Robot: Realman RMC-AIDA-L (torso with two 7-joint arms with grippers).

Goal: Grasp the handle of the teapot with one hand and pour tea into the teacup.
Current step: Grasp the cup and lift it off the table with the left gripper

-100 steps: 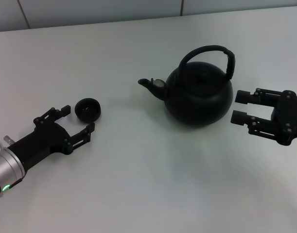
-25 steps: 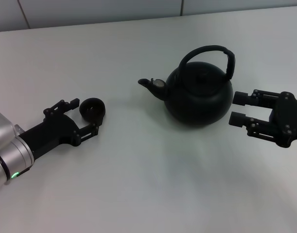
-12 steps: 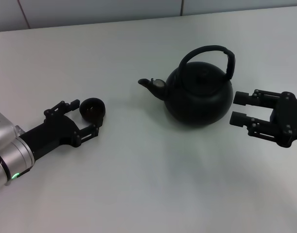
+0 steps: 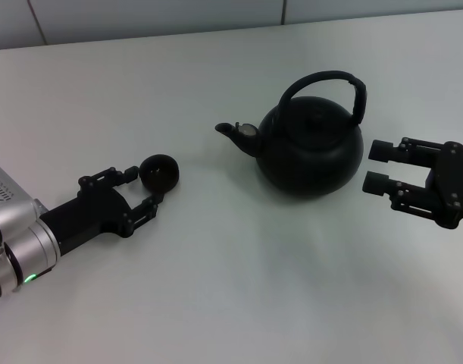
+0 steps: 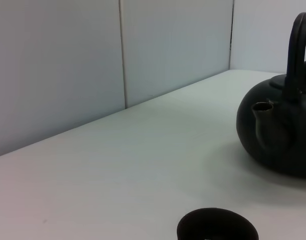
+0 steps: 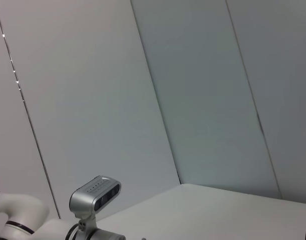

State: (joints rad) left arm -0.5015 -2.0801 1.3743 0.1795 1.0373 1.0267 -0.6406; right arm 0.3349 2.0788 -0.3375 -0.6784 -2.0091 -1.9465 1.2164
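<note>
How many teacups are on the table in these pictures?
1. The teacup sits between the open fingers of the left end effector, left of the teapot. None appears hidden.

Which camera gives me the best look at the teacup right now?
The head view: the whole teacup shows, at the left gripper's open fingertips. The left wrist view catches only its rim at the frame's edge. The right wrist view doesn't show it.

teacup (image 4: 159, 172) left of teapot (image 4: 311, 145), well apart

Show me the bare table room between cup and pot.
Bare: the stretch between the teacup and the teapot, below its spout, plus the near table. Crowded: the left gripper flanks the cup; the right gripper sits beside the pot.
</note>
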